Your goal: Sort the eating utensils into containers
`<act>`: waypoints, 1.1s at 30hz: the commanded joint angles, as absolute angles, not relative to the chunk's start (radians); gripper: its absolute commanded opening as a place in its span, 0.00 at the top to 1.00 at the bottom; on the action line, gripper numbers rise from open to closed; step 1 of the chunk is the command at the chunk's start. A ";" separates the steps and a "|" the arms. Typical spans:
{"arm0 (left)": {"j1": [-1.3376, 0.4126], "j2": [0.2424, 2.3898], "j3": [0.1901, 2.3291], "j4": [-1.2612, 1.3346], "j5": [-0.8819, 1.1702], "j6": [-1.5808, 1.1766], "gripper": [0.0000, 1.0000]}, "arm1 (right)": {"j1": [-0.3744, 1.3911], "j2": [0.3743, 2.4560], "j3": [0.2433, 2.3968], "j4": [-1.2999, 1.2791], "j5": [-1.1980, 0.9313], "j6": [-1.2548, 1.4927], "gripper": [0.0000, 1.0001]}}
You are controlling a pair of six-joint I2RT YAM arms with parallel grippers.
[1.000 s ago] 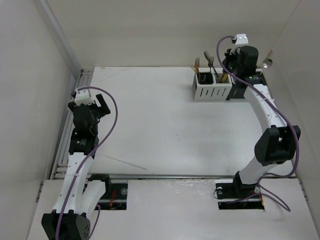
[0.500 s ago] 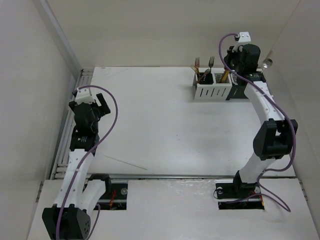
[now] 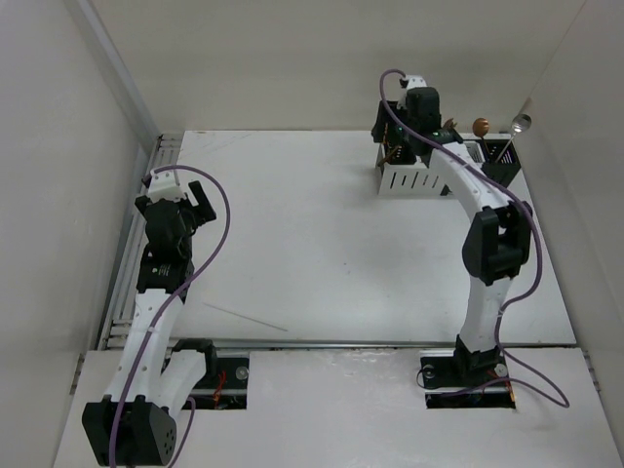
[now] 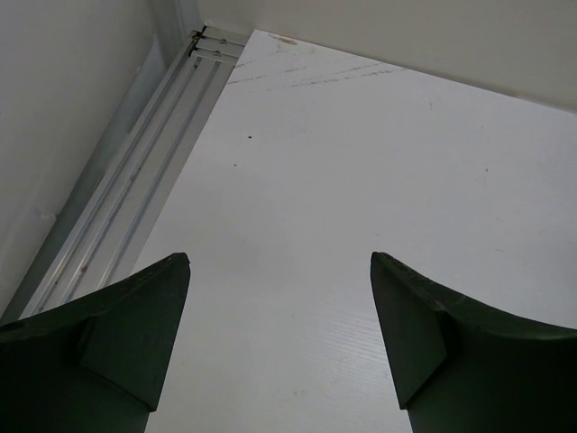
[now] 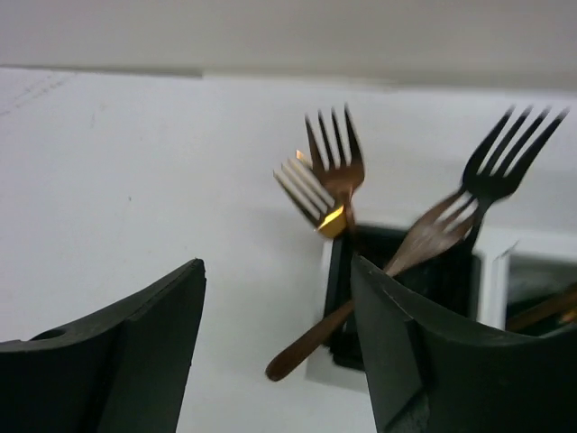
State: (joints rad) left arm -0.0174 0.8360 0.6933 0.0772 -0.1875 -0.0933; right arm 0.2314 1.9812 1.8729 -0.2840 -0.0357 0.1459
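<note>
The containers (image 3: 409,179) stand in a row at the far right of the table, white boxes on the left and black ones (image 3: 499,164) on the right. My right gripper (image 3: 397,146) hovers over the leftmost box and is open (image 5: 277,262). In the right wrist view a copper fork (image 5: 335,167) and a gold fork (image 5: 306,194) stand in that box (image 5: 489,280). A blurred brown fork (image 5: 424,239) leans across its rim, its handle end between my fingers and touching neither. Two spoons (image 3: 480,125) stick up from the right-hand boxes. My left gripper (image 3: 193,202) is open (image 4: 279,257) over bare table.
A thin pale stick (image 3: 244,317) lies on the table near the front left. A metal rail (image 4: 135,207) runs along the table's left edge. Walls enclose the table on the left, back and right.
My right gripper has moved left along the row, from the right-hand boxes to the leftmost one, and its jaws have opened. The left arm has barely moved.
</note>
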 commanded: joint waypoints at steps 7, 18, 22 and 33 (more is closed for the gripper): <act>-0.012 0.821 0.701 0.118 -0.175 -0.087 0.21 | 0.241 1.965 1.804 -0.391 0.149 0.479 0.44; -0.012 0.821 0.692 0.118 -0.175 -0.087 0.21 | 0.232 1.976 1.776 -0.391 0.187 0.497 0.44; -0.012 0.821 0.692 0.118 -0.175 -0.087 0.21 | 0.195 2.032 1.813 -0.391 0.164 0.518 0.45; -0.012 0.821 0.692 0.118 -0.186 -0.087 0.21 | 0.153 2.092 1.835 -0.295 -0.024 0.489 0.68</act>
